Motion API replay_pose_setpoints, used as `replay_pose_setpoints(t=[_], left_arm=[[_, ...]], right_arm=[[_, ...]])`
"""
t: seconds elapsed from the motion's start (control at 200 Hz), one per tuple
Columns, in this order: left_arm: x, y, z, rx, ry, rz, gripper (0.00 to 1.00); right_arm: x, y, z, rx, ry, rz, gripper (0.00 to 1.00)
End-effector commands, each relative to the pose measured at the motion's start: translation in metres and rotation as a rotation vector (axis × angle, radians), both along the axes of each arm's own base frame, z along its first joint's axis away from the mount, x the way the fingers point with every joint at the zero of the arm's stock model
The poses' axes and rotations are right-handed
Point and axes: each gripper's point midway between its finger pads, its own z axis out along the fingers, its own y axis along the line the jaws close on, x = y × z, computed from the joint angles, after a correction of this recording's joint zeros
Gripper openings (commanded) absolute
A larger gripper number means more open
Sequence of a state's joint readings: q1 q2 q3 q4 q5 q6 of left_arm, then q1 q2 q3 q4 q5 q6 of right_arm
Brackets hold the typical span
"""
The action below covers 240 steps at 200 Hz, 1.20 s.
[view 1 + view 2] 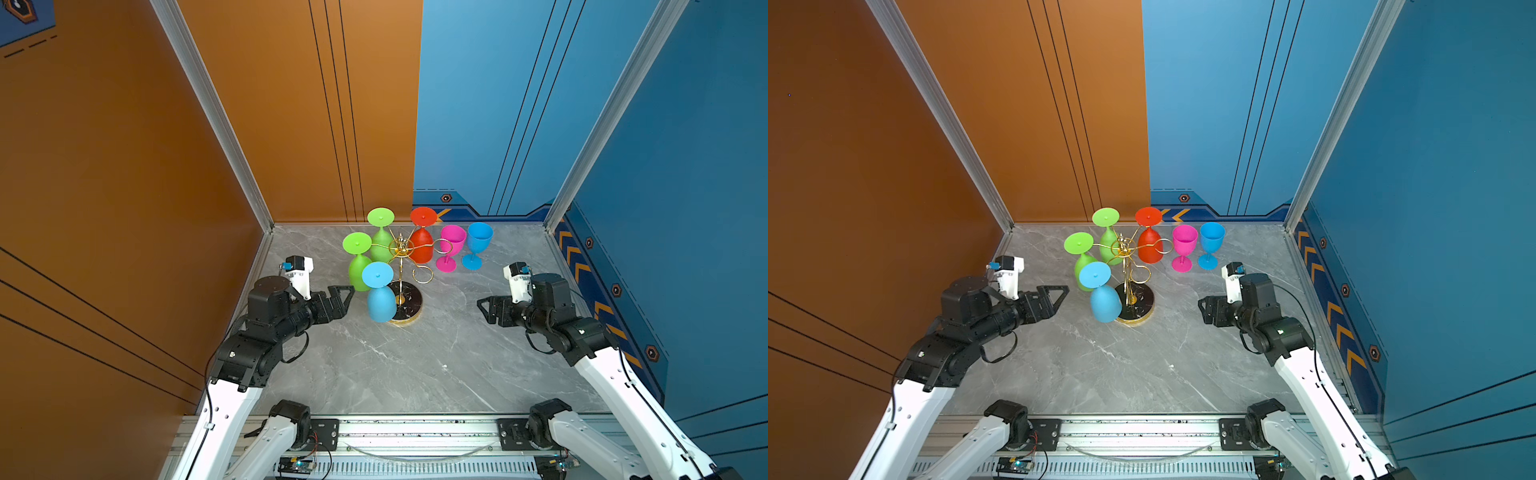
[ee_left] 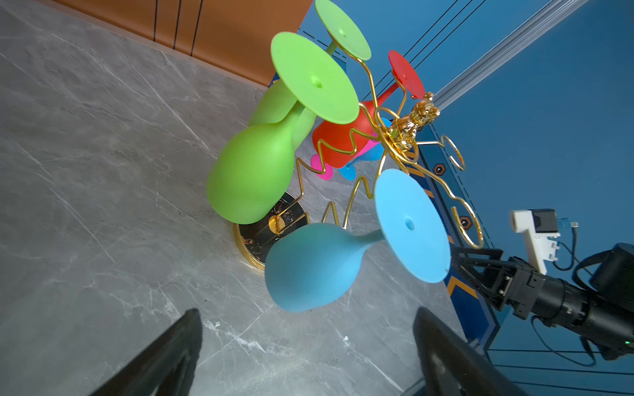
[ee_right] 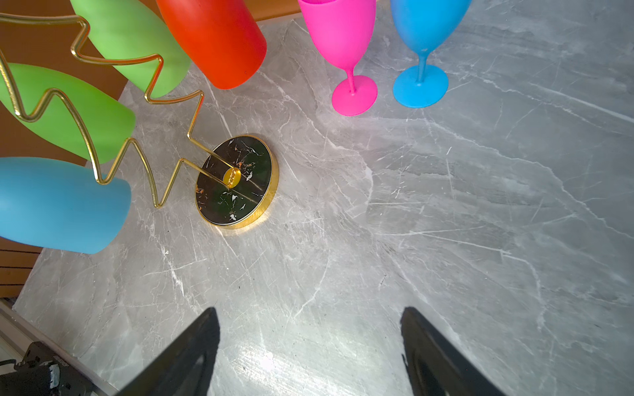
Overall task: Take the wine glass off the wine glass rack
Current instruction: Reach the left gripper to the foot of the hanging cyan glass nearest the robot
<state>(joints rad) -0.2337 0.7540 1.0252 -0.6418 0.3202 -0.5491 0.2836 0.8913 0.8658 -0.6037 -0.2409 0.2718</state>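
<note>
Partly, hanging blue glass (image 1: 381, 305) hides rack (image 1: 411, 300); left gripper (image 1: 348, 299), right gripper (image 1: 484, 310) gape empty.

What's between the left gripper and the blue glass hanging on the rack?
Only bare tabletop, seen in the left wrist view between the left gripper and the hanging blue glass.

- Gold wire wine glass rack (image 1: 412, 300), black marbled base, stood upright on the counter (image 1: 415, 365).
- Two green plastic wine glasses (image 1: 358, 272), a red one (image 1: 422, 248) and a light-blue one (image 1: 381, 305) hung inverted from it.

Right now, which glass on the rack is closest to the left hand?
The blue one, hanging at the rack's front, beside the left hand; both greens and the red hang farther back.
</note>
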Motion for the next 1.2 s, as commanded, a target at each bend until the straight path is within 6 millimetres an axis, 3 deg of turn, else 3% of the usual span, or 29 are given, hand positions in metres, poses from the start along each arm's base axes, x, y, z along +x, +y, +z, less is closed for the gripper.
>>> replay_pose_setpoints(t=[0.0,0.26,0.576,0.596,0.626,1.196], left_arm=[[-0.004,-0.013,0.017,-0.101,0.025,-0.051,0.91],[0.002,-0.031,0.027,-0.22,0.045,-0.119,0.77],[0.013,-0.039,0.03,-0.292,0.058,-0.126,0.63],[0.015,-0.041,0.018,-0.291,0.088,-0.126,0.62],[0.016,-0.042,0.016,-0.293,0.096,-0.126,0.6],[0.027,-0.055,0.008,-0.303,0.141,-0.15,0.45]], right_arm=[[-0.001,0.006,0.0,0.029,-0.007,0.01,0.84],[-0.002,0.008,-0.003,0.025,-0.002,0.014,0.84],[-0.003,0.008,-0.004,0.025,0.0,0.015,0.84],[-0.004,0.009,-0.005,0.024,0.0,0.016,0.84],[-0.004,0.008,-0.005,0.024,-0.001,0.015,0.84],[-0.005,0.008,-0.008,0.021,0.0,0.012,0.84]])
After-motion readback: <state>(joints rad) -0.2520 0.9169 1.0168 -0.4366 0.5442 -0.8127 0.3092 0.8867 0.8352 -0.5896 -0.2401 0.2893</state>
